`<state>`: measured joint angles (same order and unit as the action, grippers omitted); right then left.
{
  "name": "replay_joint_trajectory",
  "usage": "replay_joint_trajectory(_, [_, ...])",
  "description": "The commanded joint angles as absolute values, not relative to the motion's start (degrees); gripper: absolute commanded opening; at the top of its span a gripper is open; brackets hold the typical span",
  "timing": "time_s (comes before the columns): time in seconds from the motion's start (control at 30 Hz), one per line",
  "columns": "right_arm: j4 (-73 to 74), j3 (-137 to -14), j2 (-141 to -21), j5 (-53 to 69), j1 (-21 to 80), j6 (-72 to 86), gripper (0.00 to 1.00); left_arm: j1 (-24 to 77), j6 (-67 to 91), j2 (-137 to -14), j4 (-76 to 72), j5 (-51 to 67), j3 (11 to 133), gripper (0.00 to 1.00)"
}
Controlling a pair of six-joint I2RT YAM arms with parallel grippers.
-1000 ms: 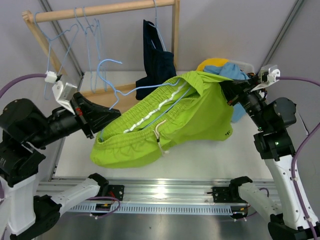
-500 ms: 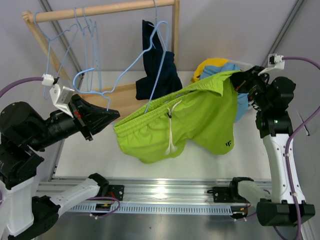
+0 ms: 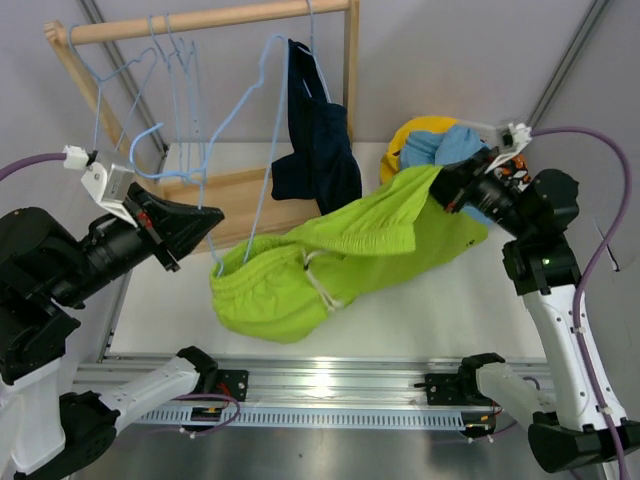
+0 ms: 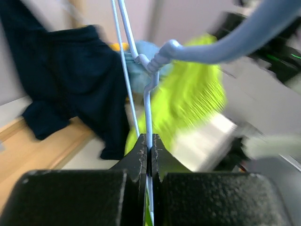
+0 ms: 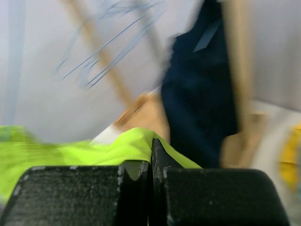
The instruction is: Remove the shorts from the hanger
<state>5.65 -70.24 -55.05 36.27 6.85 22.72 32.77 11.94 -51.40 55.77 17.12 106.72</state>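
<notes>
The lime green shorts (image 3: 330, 260) stretch above the table, waistband end hanging on the hanger at the left. My right gripper (image 3: 440, 185) is shut on their far right edge (image 5: 136, 141) and holds it up. My left gripper (image 3: 215, 215) is shut on the wire of a light blue hanger (image 3: 262, 130), which rises free of the rail; the wire (image 4: 146, 94) runs between my pads. The hanger's lower end still reaches into the green shorts. The dark navy shorts (image 3: 315, 135) hang on the wooden rail (image 3: 210, 20). Yellow shorts (image 3: 420, 130) and light blue shorts (image 3: 455, 145) lie piled at the back right.
Several empty blue hangers (image 3: 170, 70) hang on the rail at the left. The wooden rack's base board (image 3: 215, 195) lies behind the shorts. The metal rail (image 3: 320, 385) runs along the table's front edge.
My left gripper has stayed nearly in place with the hanger. The green shorts have slid down it and still hang in the air between it and my right gripper. My right gripper has come down and left with its edge.
</notes>
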Motion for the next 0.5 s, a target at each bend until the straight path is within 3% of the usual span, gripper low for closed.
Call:
replay_joint_trajectory(0.0, [8.3,-73.4,-53.3,40.4,14.6,15.5,0.00,33.1,12.0,-55.0,59.7,-3.8,109.2,0.00])
replay_joint_trajectory(0.1, [12.3,-82.5,-56.3,29.1,13.8,14.1,0.00,33.0,13.0,-57.6,64.7,-16.7,109.3,0.00])
replay_joint_trajectory(0.17, [14.1,-92.0,-59.7,22.8,12.0,13.9,0.00,33.0,13.6,-57.3,64.9,-18.7,107.2,0.00])
replay_joint_trajectory(0.47, [11.9,-130.5,-89.8,18.7,-1.1,23.2,0.00,33.0,13.8,-54.8,62.9,-12.4,103.9,0.00])
